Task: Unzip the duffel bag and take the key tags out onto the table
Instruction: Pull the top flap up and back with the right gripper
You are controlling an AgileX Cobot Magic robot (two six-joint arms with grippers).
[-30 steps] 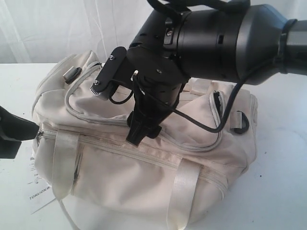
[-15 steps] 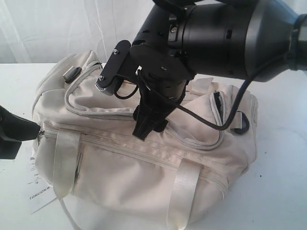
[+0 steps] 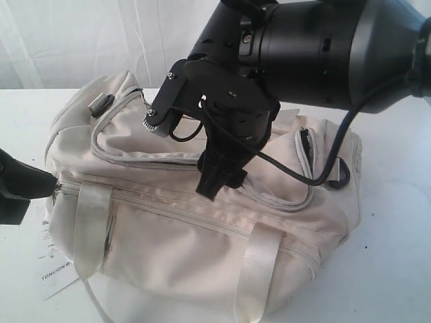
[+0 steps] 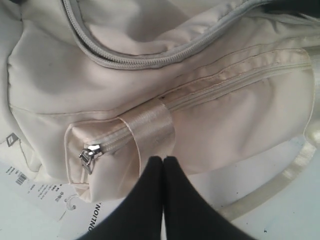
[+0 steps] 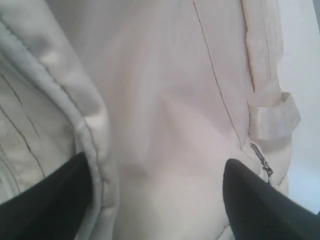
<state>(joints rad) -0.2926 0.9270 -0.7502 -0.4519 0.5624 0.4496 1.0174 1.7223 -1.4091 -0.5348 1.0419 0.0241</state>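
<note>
As the outside camera has it, the bag lies on the table, and its top zip is undone along the stretch I can see. My right arm hangs over the middle of the bag. The right claw points down at the top panel, and from here I cannot tell whether it touches. The left claw comes in from the left edge with its tip at the bag's end, where the side zip starts. A paper label pokes out from under that end.

Through the left wrist camera I see the left claw's fingers pressed together with nothing between them. Their tips are just beside a webbing strap that crosses the side zip. A metal puller sits at the end of that zip, near the tips but apart from them.

Through the right wrist camera the right claw stands wide, one finger on either side of plain cream fabric, holding nothing. A small puller and a webbing loop show by the other finger.
</note>
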